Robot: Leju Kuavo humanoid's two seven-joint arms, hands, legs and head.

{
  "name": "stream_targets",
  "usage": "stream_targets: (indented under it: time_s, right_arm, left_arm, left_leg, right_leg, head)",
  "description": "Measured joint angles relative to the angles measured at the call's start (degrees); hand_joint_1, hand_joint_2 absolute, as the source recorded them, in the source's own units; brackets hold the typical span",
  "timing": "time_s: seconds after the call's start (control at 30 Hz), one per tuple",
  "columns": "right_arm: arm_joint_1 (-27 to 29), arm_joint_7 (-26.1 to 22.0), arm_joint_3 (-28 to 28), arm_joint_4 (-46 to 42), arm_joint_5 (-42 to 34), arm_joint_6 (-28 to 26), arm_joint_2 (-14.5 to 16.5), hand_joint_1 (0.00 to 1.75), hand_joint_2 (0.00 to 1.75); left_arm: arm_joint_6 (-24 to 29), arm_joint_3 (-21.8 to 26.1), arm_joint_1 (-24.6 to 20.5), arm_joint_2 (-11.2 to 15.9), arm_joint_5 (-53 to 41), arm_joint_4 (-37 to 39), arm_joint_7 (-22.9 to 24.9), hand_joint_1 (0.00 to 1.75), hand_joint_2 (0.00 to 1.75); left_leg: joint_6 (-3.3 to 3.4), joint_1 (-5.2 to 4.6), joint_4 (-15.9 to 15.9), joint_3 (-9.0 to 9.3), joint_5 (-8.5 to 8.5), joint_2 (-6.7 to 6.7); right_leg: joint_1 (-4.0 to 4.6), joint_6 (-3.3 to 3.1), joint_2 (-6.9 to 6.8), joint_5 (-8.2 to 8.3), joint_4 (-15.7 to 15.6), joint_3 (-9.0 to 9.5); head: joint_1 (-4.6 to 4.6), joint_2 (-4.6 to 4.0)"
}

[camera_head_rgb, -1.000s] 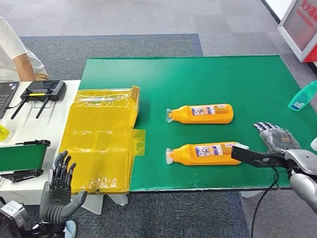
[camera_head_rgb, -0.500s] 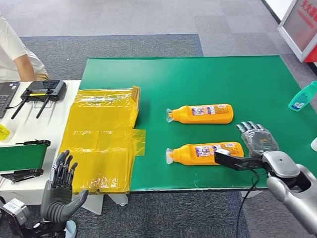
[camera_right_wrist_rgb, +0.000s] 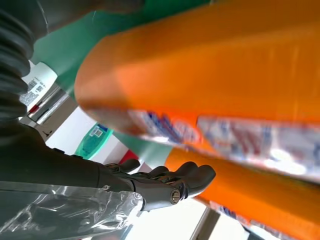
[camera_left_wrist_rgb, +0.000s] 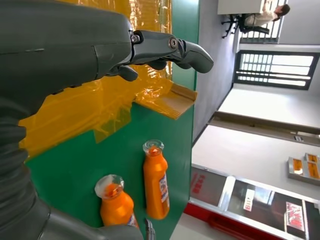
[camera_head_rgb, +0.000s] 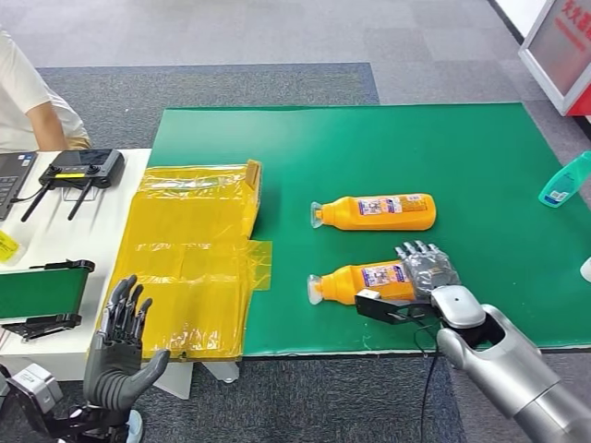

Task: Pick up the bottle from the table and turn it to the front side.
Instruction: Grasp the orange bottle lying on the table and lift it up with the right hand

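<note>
Two orange bottles lie on their sides on the green table [camera_head_rgb: 488,157], caps pointing left. On the far bottle [camera_head_rgb: 373,212] the label faces up. My right hand [camera_head_rgb: 427,269] reaches over the base end of the near bottle [camera_head_rgb: 362,280], fingers spread above it and the thumb stretched along its front side. In the right wrist view the near bottle [camera_right_wrist_rgb: 211,65] looms close, with a gap between it and my fingers [camera_right_wrist_rgb: 166,182], so nothing is gripped. My left hand [camera_head_rgb: 122,346] hangs open below the table's front left, also seen as my left hand [camera_left_wrist_rgb: 75,50] in its wrist view.
A yellow plastic bag [camera_head_rgb: 188,249] covers the table's left end. A teal bottle [camera_head_rgb: 564,180] lies at the right edge. A controller [camera_head_rgb: 82,169] and a small green-topped device [camera_head_rgb: 42,291] sit on the white side table, where a person [camera_head_rgb: 28,101] sits.
My right hand has moved left from beyond the near bottle's base to over its base end, the thumb sliding along its front. The left hand has barely shifted.
</note>
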Motion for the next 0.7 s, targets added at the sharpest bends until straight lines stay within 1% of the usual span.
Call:
stream_targets:
  time_s: [0.4, 0.7]
  right_arm:
    - [-1.82, -1.19, 1.71, 4.71, 0.57, 0.68, 1.68, 0.00, 1.75]
    - [-4.47, -1.99, 1.92, 8.16, -1.89, 2.31, 1.98, 0.00, 1.75]
  left_arm:
    - [-0.05, -0.50, -0.53, 0.26, 0.30, 0.54, 0.10, 0.00, 1.75]
    - [-0.10, -1.09, -1.24, 0.58, 0.34, 1.35, 0.15, 0.00, 1.75]
  left_leg:
    - [0.00, 0.00, 0.00, 0.01, 0.01, 0.00]
    - [0.02, 0.00, 0.00, 0.02, 0.04, 0.00]
  right_leg:
    - [0.00, 0.01, 0.00, 0.01, 0.00, 0.00]
    - [-0.01, 0.06, 0.01, 0.06, 0.00, 0.01]
  head:
    - [0.01, 0.00]
    - [0.00, 0.00]
